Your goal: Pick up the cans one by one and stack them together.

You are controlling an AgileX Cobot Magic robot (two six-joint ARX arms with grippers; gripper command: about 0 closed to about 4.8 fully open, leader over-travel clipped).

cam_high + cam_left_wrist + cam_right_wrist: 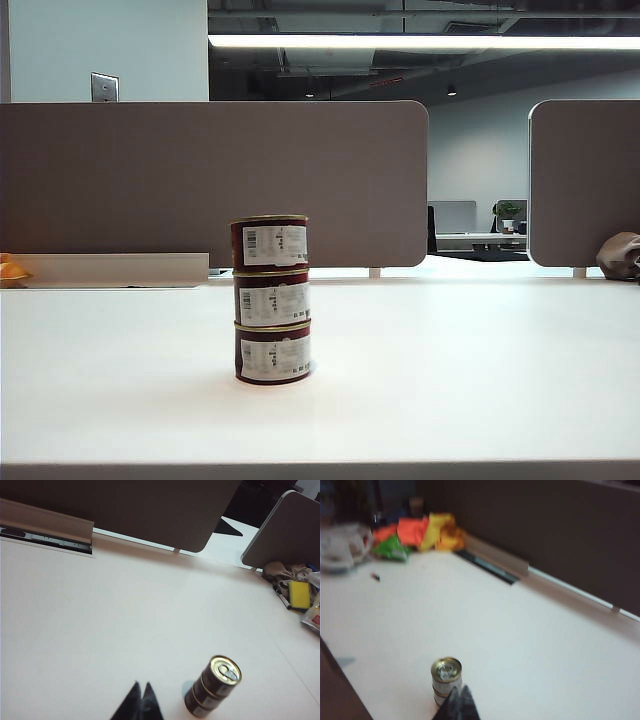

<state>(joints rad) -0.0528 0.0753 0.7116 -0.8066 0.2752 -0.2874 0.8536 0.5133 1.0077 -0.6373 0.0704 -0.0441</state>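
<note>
Items: 3 cans (272,299), identical short round tins.
Finish: dark maroon sides, white barcode labels facing ext. cam, gold rims.
Config: single vertical stack, upright, slight offset btwn tiers.
Top can (224,672): gold pull-tab lid up.
Loc: on white table (480,370), left of centre.

Left gripper (140,700) raised above the table, jaws together, right gripper (459,702) likewise, jaws together
</note>
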